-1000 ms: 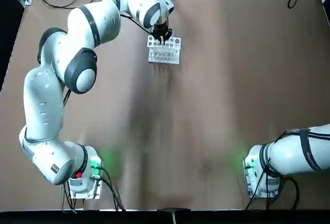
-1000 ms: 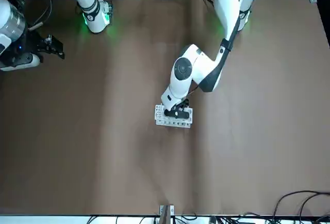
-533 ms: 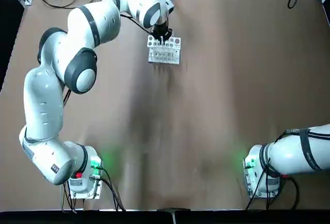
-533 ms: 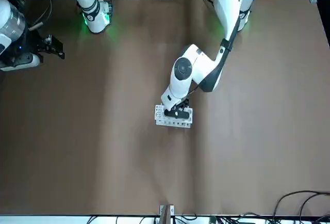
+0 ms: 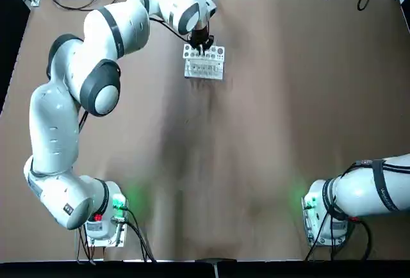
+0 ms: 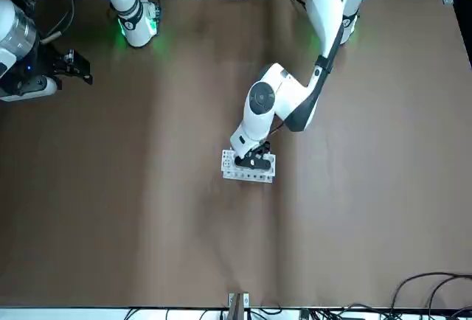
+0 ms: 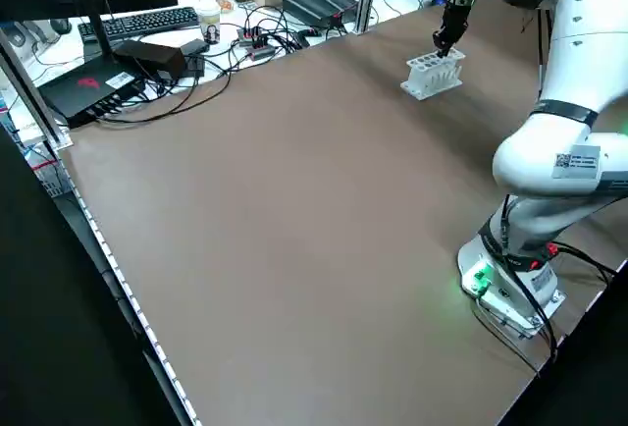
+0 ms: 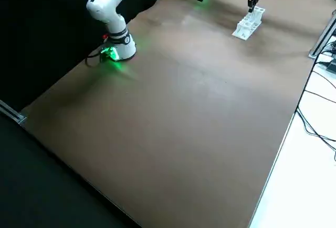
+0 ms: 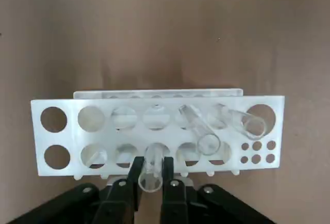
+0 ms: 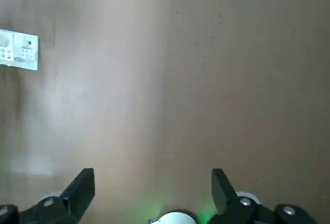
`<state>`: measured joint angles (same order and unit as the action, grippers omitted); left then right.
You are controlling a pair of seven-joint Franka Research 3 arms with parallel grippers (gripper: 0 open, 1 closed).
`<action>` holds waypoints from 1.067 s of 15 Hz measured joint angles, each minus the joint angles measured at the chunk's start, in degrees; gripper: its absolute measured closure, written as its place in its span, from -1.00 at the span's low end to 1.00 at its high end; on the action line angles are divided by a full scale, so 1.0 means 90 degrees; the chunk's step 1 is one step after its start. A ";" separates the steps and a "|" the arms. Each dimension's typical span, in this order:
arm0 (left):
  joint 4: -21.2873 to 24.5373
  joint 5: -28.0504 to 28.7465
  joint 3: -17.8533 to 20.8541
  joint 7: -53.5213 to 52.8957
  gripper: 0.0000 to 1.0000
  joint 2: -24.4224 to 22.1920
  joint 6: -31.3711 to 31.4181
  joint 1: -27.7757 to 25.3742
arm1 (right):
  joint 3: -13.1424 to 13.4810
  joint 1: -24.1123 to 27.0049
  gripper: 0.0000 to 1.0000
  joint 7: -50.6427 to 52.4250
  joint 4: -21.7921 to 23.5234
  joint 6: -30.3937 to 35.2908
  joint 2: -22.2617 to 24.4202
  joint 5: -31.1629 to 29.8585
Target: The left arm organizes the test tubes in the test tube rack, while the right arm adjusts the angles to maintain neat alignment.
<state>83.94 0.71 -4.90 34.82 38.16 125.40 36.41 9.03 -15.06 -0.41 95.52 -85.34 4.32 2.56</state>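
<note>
Test tube rack [image 9: 114, 135], white, two rows of large round holes: standing on the brown desk [image 5: 256, 130], toward its far edge. Left gripper [image 9: 152, 163], black: over the rack, fingers nearly together, closed about one clear test tube [image 9: 153, 164]. Two further test tubes [image 9: 200, 130]: tilted in the rack. Right gripper [image 10: 153, 177]: wide open, holding nothing, beyond the rack's right.

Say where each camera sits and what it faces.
Top: overhead, looking down on table; both arms show.
Front: across the table, facing the robot; both arms.
Left side, right side: raised at the sides, looking diagonally down; parts of arms.
Left wrist: faces its fingers at the rack.
Right wrist: its open fingers, rack at the picture's edge.
Both wrists share the rack.
</note>
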 joint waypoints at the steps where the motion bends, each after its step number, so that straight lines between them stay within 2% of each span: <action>1: -0.0012 0.0000 0.0000 0.0000 0.57 -0.0001 0.0000 0.0000 | 0.0000 0.0000 -1.00 0.0000 0.0000 0.0000 0.0000 0.0000; 16: -0.0074 0.0000 0.0000 0.0000 0.62 -0.0056 -0.0012 -0.0007 | 0.0000 0.0000 -1.00 0.0000 0.0000 0.0001 0.0000 0.0000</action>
<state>83.28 0.71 -4.90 34.82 37.65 125.29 36.35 9.03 -15.06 -0.41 95.52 -85.33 4.32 2.56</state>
